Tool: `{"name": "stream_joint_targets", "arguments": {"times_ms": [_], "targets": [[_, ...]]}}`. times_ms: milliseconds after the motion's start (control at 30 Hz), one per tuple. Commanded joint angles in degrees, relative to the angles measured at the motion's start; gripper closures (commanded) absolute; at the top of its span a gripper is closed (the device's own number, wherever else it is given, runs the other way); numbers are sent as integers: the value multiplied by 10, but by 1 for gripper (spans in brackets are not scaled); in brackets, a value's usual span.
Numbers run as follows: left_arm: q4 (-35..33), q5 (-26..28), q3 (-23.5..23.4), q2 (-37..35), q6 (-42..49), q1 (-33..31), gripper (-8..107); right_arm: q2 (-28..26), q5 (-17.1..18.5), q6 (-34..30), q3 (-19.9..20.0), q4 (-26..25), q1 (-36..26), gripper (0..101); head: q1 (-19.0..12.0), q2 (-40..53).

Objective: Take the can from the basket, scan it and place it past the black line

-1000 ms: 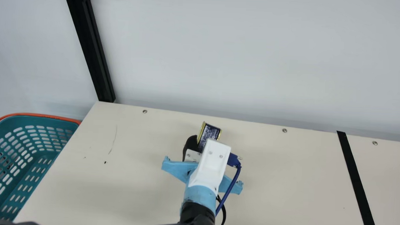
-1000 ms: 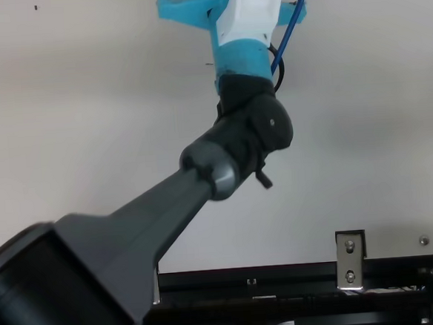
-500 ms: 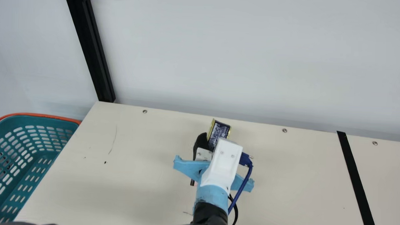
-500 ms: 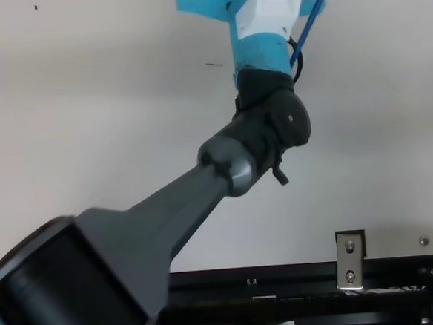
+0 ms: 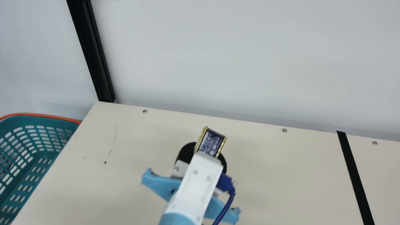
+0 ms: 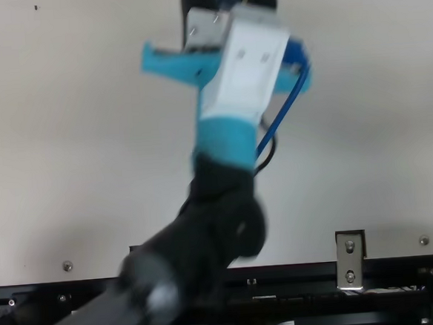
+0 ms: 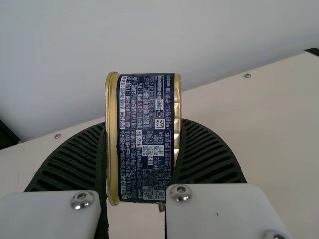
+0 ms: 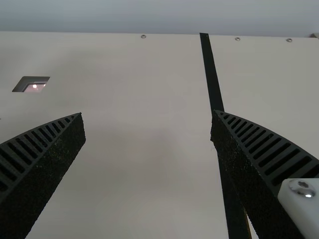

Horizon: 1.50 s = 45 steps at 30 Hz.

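well short of the black line, the left claw, clamped on the can, has drawn back farther from it, with the right claw spread apart, so scanning probably still precedes any crossing.

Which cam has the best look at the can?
Left wrist view: the can is close up, label and both gold rims plain. Main view: smaller, partly hidden. Top view: a sliver, cut by the top edge.
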Motion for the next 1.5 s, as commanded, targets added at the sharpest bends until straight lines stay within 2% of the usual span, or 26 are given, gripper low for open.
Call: {"name": "stream_joint_targets", "arguments": {"times_ms": [0,167,367,767,1167,1467], "targets": [[0,-12,69,-74,27,2,89,0,0,0,0,0,0,0,-18,-1],[0,-58,102,-152,105,27,89,0,0,0,0,0,0,0,-18,-1],[0,-149,111,-216,212,82,89,0,0,0,0,0,0,0,-18,-1],[-1,-336,92,-242,381,194,89,0,0,0,0,0,0,0,-18,-1],[-125,-433,98,-235,610,211,89,0,0,0,0,0,0,0,-18,-1],[-254,-445,113,-221,777,177,89,0,0,0,0,0,0,0,-18,-1]]}}
